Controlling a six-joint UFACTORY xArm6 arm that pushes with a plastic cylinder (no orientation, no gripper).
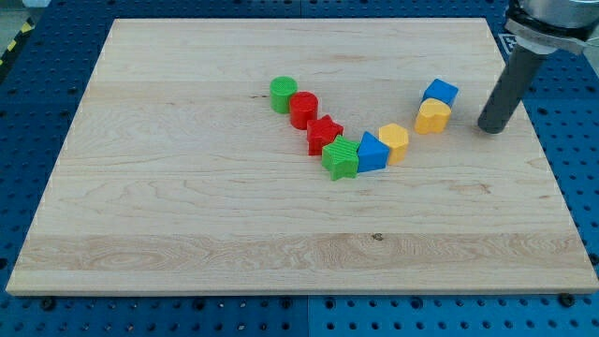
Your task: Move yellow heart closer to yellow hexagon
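The yellow heart (432, 116) lies right of the board's middle, touching a blue cube (440, 93) just above it. The yellow hexagon (394, 140) lies a little down and to the left of the heart, with a small gap between them. My tip (492, 128) rests on the board to the right of the yellow heart, about a block's width away and not touching it.
A curved chain of blocks runs left from the hexagon: a blue block (372, 153), a green star (341, 158), a red star (324, 134), a red cylinder (302, 109) and a green cylinder (283, 94). The wooden board (187, 215) lies on a blue perforated table.
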